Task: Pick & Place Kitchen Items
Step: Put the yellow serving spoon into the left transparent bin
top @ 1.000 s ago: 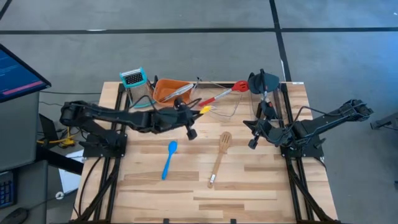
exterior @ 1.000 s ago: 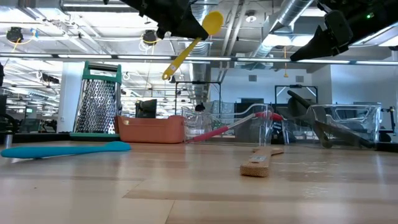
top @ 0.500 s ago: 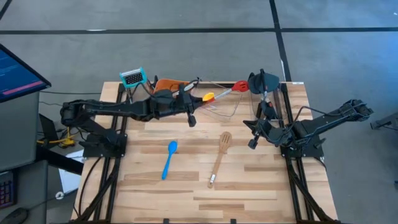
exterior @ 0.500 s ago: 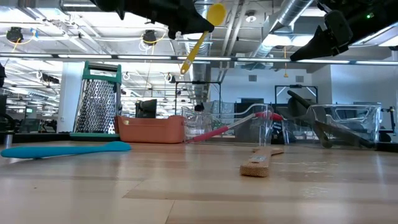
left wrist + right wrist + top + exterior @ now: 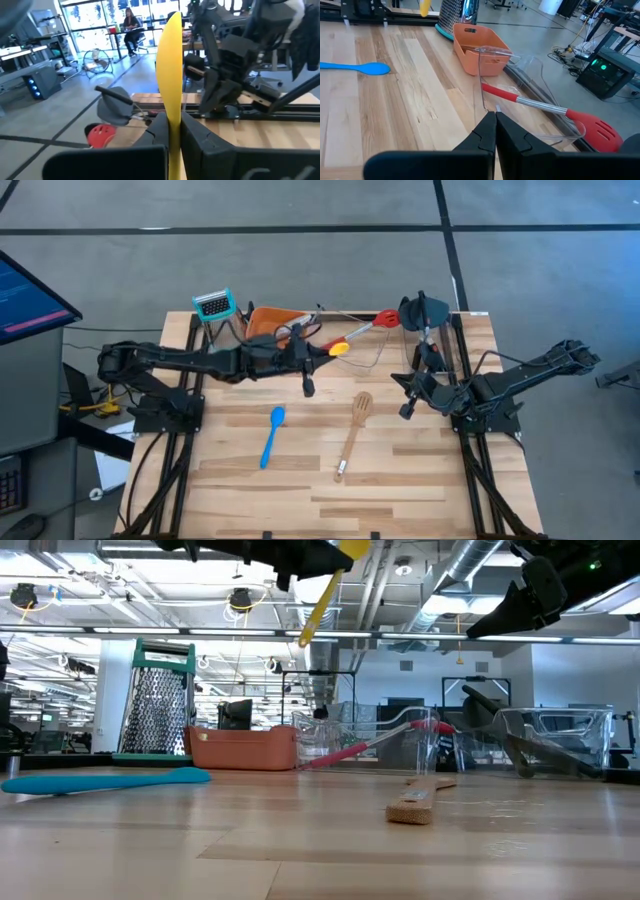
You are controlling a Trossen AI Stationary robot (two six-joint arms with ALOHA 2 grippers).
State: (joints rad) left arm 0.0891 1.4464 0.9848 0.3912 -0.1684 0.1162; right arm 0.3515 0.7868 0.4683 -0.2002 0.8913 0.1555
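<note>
Wooden boards fill the lower frame of the high view, and nearest the front edge lie the two items not yet handled: the wooden fork-like spatula [image 5: 353, 434], slanting lower right of centre, and the blue spoon [image 5: 272, 435] to its left, both flat on the table [image 5: 400, 500] and well apart from either arm.

Farther back, in the middle of the frame, the left gripper [image 5: 308, 358] is pinching the yellow spoon [image 5: 338, 347] by its handle, fingers pressed onto it. The low view shows the spoon high in the upper middle, well clear of the tabletop, handle slanting down; that height likely serves to pass the spoon to the right gripper. In the left wrist view the yellow bowl stands edge-on between the fingers.

At the right of the frame the right gripper [image 5: 406, 409] hangs above the table with its fingers pressed together on nothing, apparently waiting.

Along the far edge, the orange tray [image 5: 268, 320] sits beside the grater [image 5: 213, 306], and a clear plastic bin [image 5: 355, 345] holds the red slotted spatula [image 5: 362, 328], propped aslant over its rim. The yellow spoon hovers over that bin's near-left part, but I judge a handover to the right gripper likely, not a drop.
</note>
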